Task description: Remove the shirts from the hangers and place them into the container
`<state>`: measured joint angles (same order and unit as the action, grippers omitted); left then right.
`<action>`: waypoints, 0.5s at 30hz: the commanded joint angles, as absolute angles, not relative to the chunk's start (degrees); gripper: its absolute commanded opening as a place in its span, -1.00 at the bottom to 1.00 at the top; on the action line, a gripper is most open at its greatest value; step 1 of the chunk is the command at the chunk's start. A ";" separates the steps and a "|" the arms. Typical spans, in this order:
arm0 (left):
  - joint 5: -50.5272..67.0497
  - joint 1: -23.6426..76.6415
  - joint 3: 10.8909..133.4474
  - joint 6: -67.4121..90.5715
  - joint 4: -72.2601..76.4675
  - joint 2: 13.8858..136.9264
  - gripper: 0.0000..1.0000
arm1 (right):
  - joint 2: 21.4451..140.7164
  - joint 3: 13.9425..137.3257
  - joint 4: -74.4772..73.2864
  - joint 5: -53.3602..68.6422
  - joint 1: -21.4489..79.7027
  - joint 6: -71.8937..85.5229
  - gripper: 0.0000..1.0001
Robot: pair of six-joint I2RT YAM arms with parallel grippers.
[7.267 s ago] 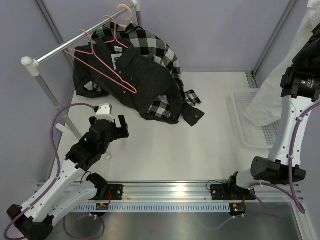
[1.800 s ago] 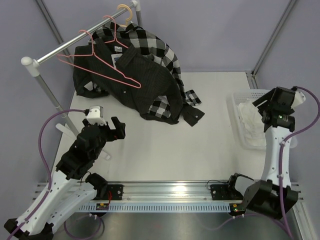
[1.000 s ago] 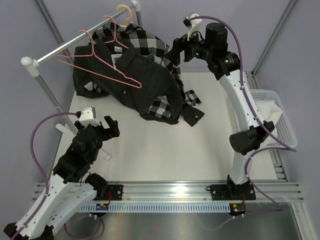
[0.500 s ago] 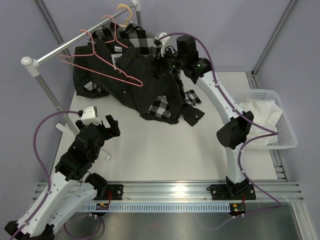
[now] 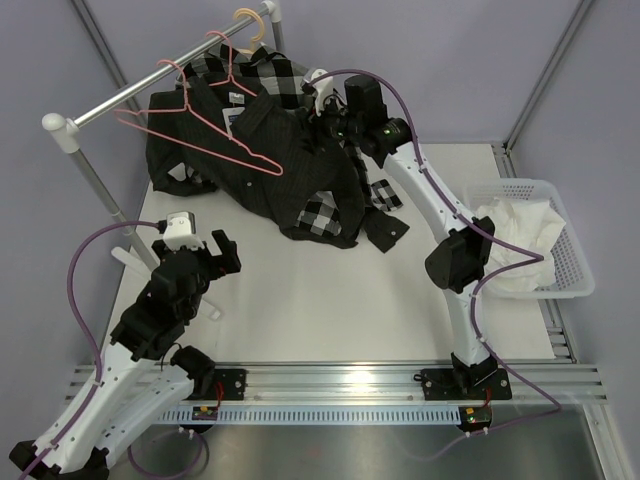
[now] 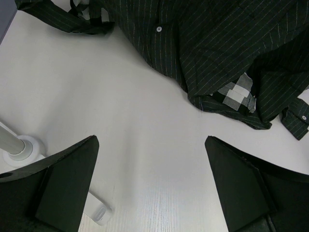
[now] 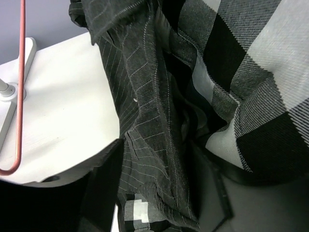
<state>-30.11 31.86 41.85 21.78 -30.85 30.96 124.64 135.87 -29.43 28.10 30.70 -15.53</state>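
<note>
One striped shirt (image 5: pixel 285 165) trails diagonally from rail (image 5: pixel 120 97) to table (image 5: pixel 320 290); right tool (image 7: pixel 159 188) straddles it, grip unclear; left tool (image 6: pixel 149 145) gapes.

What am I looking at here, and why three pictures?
Two robot arms are bolted to a white table. One picture looks down from above; the other two come from a camera on each wrist. A dark striped shirt and a checked shirt are draped below a rail with pink hangers, spilling onto the table. A white shirt is already in the basket. The left gripper is open and empty. The right gripper straddles a fold of the striped shirt; whether it has pinched it is unclear.
</note>
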 commanded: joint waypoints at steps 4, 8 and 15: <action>-29.62 31.55 41.84 21.36 -29.00 30.85 0.98 | 124.54 138.87 -28.21 28.21 31.90 -16.44 -0.05; -29.71 31.55 41.84 21.44 -29.00 30.50 0.98 | 123.49 138.34 -27.42 29.61 32.69 -15.38 -0.21; -29.44 31.55 41.92 21.45 -29.00 30.06 0.98 | 121.29 137.02 -25.14 31.64 34.36 -12.57 -0.34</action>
